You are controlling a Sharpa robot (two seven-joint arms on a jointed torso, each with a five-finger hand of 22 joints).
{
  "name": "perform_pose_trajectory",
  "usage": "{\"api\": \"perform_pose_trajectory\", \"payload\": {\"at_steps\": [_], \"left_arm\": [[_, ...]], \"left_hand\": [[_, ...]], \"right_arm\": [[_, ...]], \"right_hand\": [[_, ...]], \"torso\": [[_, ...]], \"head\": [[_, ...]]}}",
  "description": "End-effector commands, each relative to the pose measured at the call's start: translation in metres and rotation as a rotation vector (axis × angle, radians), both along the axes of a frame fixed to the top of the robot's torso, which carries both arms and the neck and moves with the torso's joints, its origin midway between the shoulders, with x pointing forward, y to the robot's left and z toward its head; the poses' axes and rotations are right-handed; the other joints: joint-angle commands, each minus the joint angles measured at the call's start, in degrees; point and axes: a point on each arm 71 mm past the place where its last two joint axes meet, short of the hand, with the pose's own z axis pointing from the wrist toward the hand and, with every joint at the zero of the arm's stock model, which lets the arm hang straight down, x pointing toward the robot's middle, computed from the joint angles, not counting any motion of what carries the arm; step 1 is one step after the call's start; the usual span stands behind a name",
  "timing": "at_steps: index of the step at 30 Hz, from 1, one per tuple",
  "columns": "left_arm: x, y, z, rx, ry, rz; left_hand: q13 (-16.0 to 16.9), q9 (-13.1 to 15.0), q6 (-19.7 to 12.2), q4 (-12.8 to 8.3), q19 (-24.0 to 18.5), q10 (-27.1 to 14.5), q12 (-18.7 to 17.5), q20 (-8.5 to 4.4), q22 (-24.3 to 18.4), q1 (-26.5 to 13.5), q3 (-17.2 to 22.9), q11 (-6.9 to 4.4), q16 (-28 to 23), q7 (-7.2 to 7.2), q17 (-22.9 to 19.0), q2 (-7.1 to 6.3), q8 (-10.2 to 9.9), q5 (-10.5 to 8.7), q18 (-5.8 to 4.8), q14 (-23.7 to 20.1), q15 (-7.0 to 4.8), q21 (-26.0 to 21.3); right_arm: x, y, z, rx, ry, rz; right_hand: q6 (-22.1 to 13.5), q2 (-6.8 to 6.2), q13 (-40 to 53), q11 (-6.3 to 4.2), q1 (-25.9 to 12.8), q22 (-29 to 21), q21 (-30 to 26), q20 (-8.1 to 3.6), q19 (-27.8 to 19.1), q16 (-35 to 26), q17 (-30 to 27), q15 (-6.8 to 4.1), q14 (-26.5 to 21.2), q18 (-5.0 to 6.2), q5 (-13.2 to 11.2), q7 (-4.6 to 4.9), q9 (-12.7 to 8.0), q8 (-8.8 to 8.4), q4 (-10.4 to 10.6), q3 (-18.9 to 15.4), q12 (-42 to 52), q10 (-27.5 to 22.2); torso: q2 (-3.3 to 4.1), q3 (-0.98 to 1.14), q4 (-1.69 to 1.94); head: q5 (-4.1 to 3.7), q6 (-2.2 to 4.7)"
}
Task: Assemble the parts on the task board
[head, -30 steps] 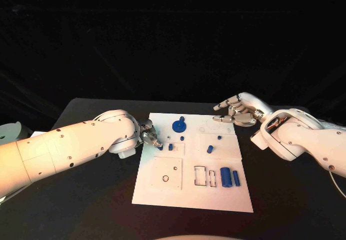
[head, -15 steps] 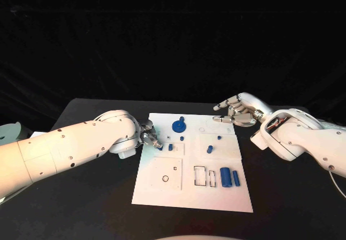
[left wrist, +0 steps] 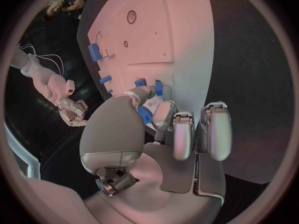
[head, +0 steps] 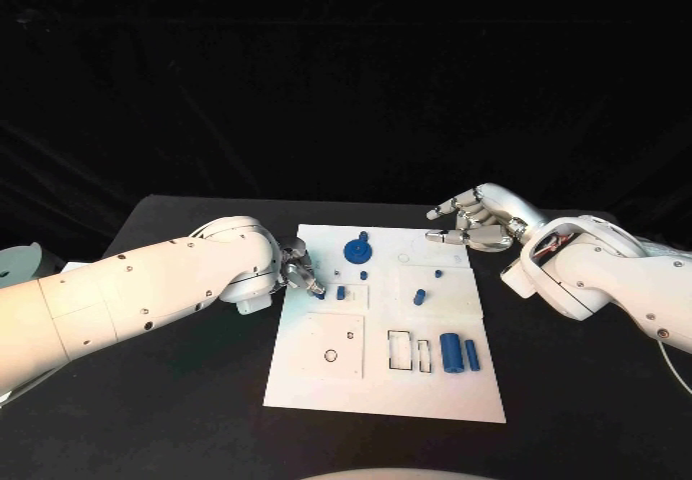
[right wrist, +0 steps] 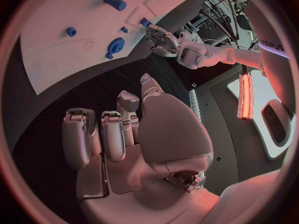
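Nothing moved. Left hand (head: 299, 273) fingers pinch small blue part (head: 319, 294) at white task board (head: 378, 392); right hand (head: 476, 222) fingers spread, empty.

You cannot see most of the left robot hand (head: 299, 274) from above, because its big white arm covers it. Only its fingertips poke out at the edge of the flat white task board (head: 378, 385). They sit by a small blue peg (head: 319, 294), but it is too tiny to tell if they pinch it. From the left wrist, the thumb and a finger (left wrist: 163, 115) cover part of a blue piece (left wrist: 145, 116), so you cannot tell its shape or if it is held. In the right wrist view, the board's far end (right wrist: 37, 45) is cut off by the round edge.
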Motion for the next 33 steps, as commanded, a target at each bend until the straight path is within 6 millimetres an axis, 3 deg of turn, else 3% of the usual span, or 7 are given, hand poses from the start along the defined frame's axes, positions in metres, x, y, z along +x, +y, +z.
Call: {"api": "perform_pose_trajectory", "payload": {"at_steps": [1,12,33], "left_arm": [[-0.0044,-0.0032,-0.0083,0.043,0.055,-0.033],[-0.0008,-0.0079,-0.0107,0.055,0.064,-0.035],[-0.0001,-0.0115,-0.0102,0.045,0.053,-0.032]], "left_hand": [[-0.2,-0.4,2.5,-4.9,3.5,0.1,-0.3,-0.32,8.7,-1.1,4.3,-0.43,0.2,-2.21,15.1,0.11,-0.5,-0.22,-0.47,6.0,-0.43,-0.2],[-0.6,-1.9,3.9,-3.1,3.7,0.4,-0.6,-0.60,9.1,-3.4,1.2,-0.79,0.2,-2.68,15.1,1.15,-1.3,-0.23,-0.58,6.0,-0.73,0.1],[-0.5,-3.3,6.1,-1.1,4.1,1.2,-0.2,-0.87,10.3,-5.8,-3.4,-1.29,0.2,-3.38,15.1,1.54,-1.8,-0.33,-0.89,6.0,-1.06,1.1]], "right_arm": [[-0.0008,0.0012,-0.0006,-0.005,0.005,0.013],[-0.0010,0.0013,-0.0005,-0.005,0.006,0.013],[-0.0007,0.0009,-0.0009,-0.007,0.009,0.013]], "right_hand": [[0.2,0.41,-0.1,-0.16,0.0,4.7,-0.2,0.07,0.9,-0.3,9.6,-0.09,4.8,0.68,0.2,-0.11,0.1,0.01,0.0,-0.4,-0.3,-0.4],[0.3,0.43,-0.1,-0.17,0.0,4.7,-0.2,0.06,0.9,-0.3,9.6,-0.09,4.8,0.67,0.3,-0.11,0.1,0.02,-0.1,-0.4,-0.3,-0.4],[0.3,0.63,-0.2,-0.21,0.4,4.7,-0.2,0.03,1.0,-0.3,9.6,-0.13,4.8,0.66,1.5,-0.14,0.1,0.02,-0.2,-0.7,-0.3,-0.4]], "torso": [[0.06,0.00,-0.02],[-0.04,0.02,0.00],[-0.05,0.01,0.03]], "head": [[-0.05,-0.05],[-0.16,-0.18],[-0.19,-0.12]]}}
